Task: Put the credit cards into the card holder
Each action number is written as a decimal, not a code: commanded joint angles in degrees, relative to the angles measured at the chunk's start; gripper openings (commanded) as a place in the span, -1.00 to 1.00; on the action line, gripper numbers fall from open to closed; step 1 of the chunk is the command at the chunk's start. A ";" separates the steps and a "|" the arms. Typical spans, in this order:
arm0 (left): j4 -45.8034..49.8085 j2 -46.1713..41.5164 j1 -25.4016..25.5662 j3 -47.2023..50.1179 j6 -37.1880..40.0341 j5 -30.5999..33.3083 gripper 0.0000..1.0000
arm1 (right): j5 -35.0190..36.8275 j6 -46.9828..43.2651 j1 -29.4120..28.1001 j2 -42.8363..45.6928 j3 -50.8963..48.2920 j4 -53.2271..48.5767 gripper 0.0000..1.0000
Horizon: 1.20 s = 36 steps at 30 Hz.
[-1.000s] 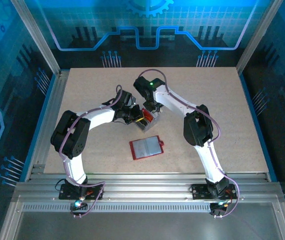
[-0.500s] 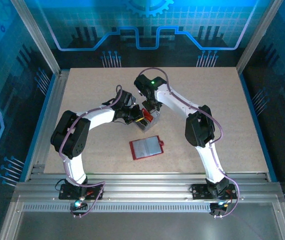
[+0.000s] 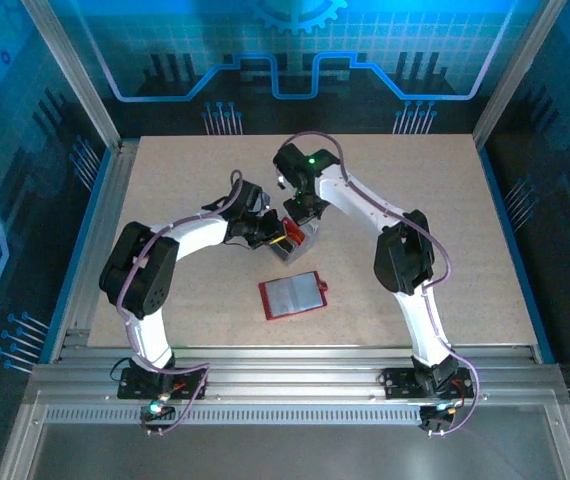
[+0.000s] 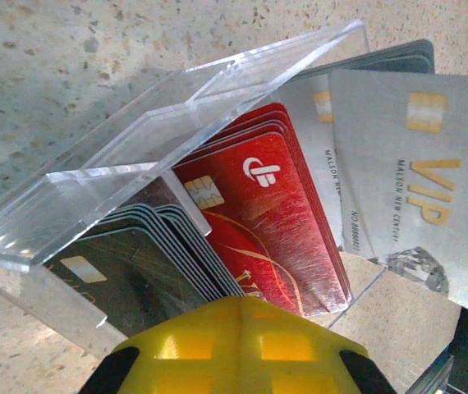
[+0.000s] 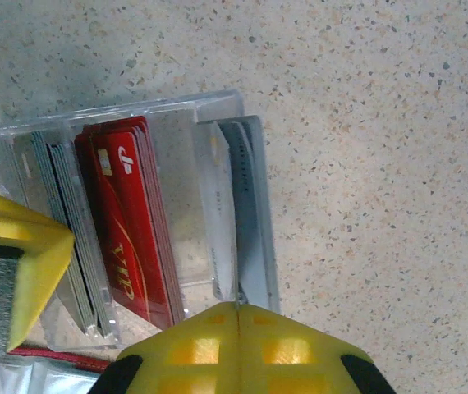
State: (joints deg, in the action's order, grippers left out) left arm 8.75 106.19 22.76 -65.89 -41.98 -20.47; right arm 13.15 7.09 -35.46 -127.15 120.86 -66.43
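Note:
The card holder (image 3: 293, 297) is a red wallet lying open on the table, grey sleeves up. Behind it a clear plastic box (image 3: 301, 244) holds the credit cards upright: dark cards (image 4: 135, 271), red cards (image 4: 275, 222) and silver VIP cards (image 4: 415, 180). My right gripper (image 5: 238, 305) is over the box's silver end, shut on the edge of a silver card (image 5: 227, 205), which leans out of the stack. My left gripper (image 4: 242, 302) is shut and sits against the box's left side by the dark and red cards. From above, both grippers (image 3: 273, 232) (image 3: 302, 218) meet at the box.
The box's clear wall (image 4: 160, 139) rises between the stacks. The wallet's red edge (image 5: 53, 359) lies just below the box. Speckled beige tabletop (image 3: 435, 220) lies open to the right, and metal frame rails (image 3: 285, 360) border the near edge.
My right gripper has closed on the silver card and its arm has shifted slightly. The left arm and the wallet have stayed put.

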 commanded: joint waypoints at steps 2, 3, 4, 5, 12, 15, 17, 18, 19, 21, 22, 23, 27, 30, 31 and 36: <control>5.73 -2.41 -1.38 0.60 1.81 -1.20 -1.00 | -3.44 1.25 1.09 3.20 0.61 -1.14 -1.00; 5.70 -2.80 -1.41 0.38 1.89 -1.69 -1.00 | -3.98 1.27 1.17 3.46 0.52 -1.08 -1.00; 5.85 -3.15 -1.49 0.12 2.03 -2.01 -1.00 | -4.61 1.33 1.32 3.65 0.43 -0.95 -1.00; 6.24 -3.43 -1.56 -0.28 2.14 -2.32 -1.00 | -5.30 1.48 1.36 3.87 0.34 -0.97 -1.00; 5.77 -6.26 -1.84 -1.18 1.82 -6.11 -1.00 | -8.91 2.07 2.11 5.12 -0.74 -0.59 -1.00; 5.31 -9.49 -2.18 -0.04 1.12 -6.66 -1.00 | -10.31 2.39 2.24 6.65 -1.88 0.33 -1.00; 5.57 -12.10 -2.11 0.98 1.02 -6.60 -1.00 | -11.68 2.81 2.44 7.87 -2.72 1.07 -1.00; 5.63 -13.52 -2.11 1.95 0.85 -6.69 -1.00 | -12.39 3.06 2.45 8.66 -3.27 1.51 -1.00; 5.74 -14.91 -2.11 2.95 0.83 -6.69 -1.00 | -13.27 3.34 2.42 9.48 -3.79 1.93 -1.00; 6.60 -18.29 -2.04 5.69 1.25 -6.04 -1.00 | -15.40 4.03 2.42 11.83 -5.81 3.57 -1.00; 7.09 -19.87 -1.90 7.02 1.55 -5.50 -1.00 | -16.12 4.42 2.48 13.03 -6.84 4.27 -1.00; 7.70 -21.64 -1.57 8.63 2.00 -4.71 -0.99 | -16.95 4.82 2.42 14.36 -8.32 5.16 -1.00; 11.45 -26.37 1.70 13.93 4.12 -0.54 -0.94 | -21.47 7.26 2.42 22.13 -18.37 11.13 -1.00; 11.71 -27.79 4.80 16.97 4.08 1.20 -0.86 | -25.81 9.40 2.33 28.22 -27.81 17.05 -1.00; 12.15 -27.67 6.11 17.45 4.25 2.19 -0.83 | -27.19 10.25 2.38 30.66 -31.43 19.27 -1.00; 12.91 -25.01 10.56 18.89 4.76 5.70 -0.76 | -32.26 13.76 1.61 38.54 -46.57 28.62 -1.00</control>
State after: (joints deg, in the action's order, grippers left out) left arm 20.29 79.96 32.27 -48.23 -38.61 -17.74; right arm -13.67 17.65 -33.69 -91.00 79.64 -45.30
